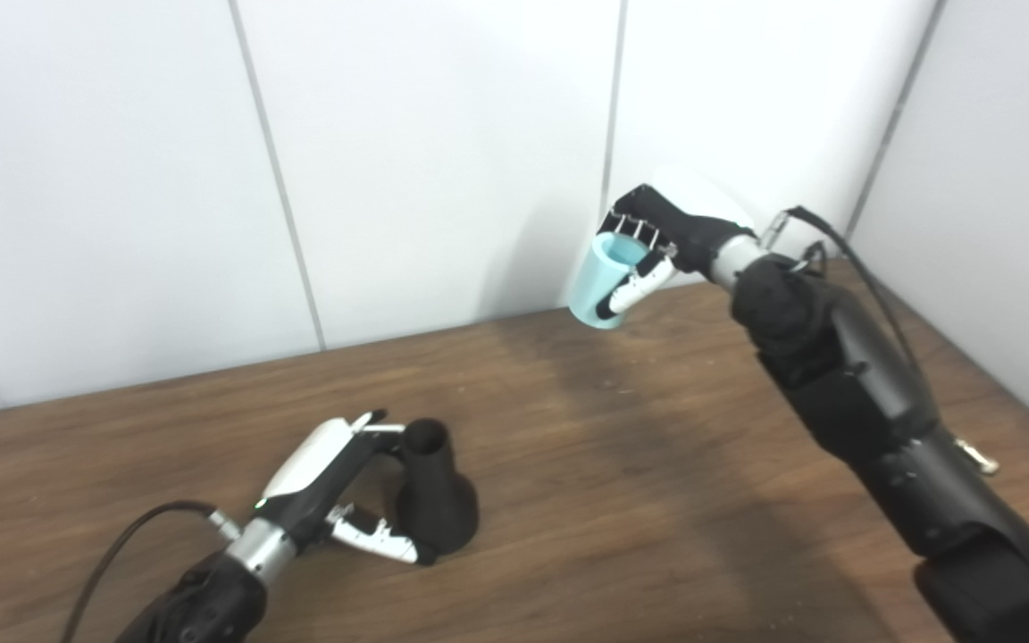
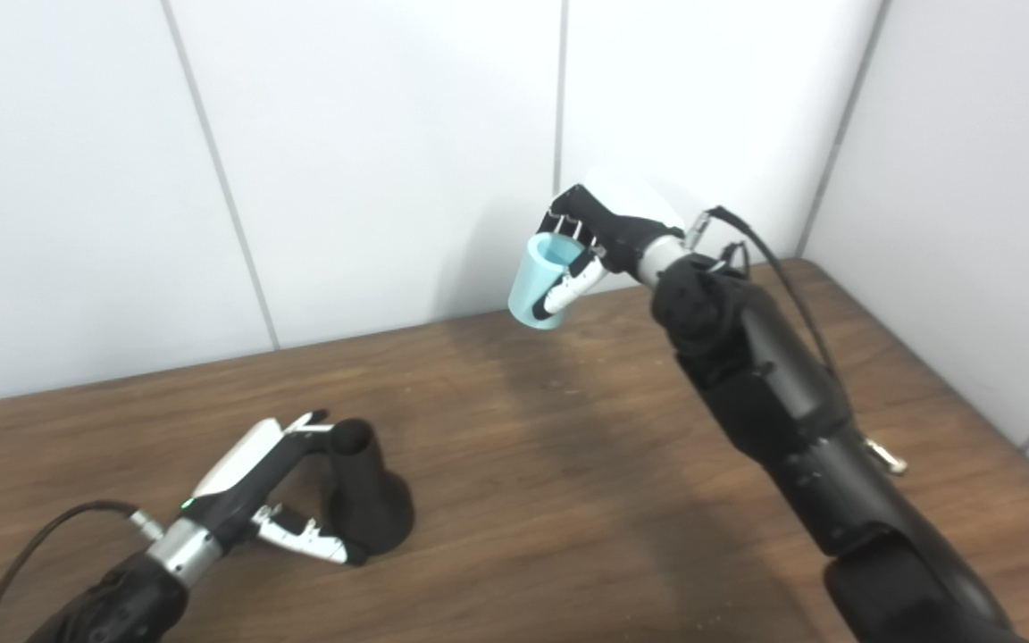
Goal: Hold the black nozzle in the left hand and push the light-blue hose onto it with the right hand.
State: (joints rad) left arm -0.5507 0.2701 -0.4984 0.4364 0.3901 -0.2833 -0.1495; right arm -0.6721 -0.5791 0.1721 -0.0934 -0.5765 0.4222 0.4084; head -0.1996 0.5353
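Holding: my right hand (image 1: pixel 657 237) is clamped on the light-blue hose (image 1: pixel 599 281), fingers curled over its upper rim, thumb pressed along its side
Hose place: upper right of centre in the frame, lifted clear of the wooden table (image 1: pixel 613 464), seen against the white wall (image 1: pixel 434 161)
Hose attitude: tilted, open end facing up and toward me, lower end pointing down-left
Nozzle place: the black nozzle (image 1: pixel 434 496) stands on the table at lower left of centre, wide flared base down, narrow open mouth on top
Left hand: my left hand (image 1: pixel 331 487) is wrapped loosely about the nozzle, fingers reaching to the narrow neck from the left, thumb lying low against the flared base
Left grip: fingers touch the nozzle, but I cannot tell whether they squeeze it firmly
Hose to nozzle: well apart, hose high toward the right, nozzle low toward the left
Arms: each comes in from the bottom edge, the left one trailing a black cable (image 1: pixel 121 545)
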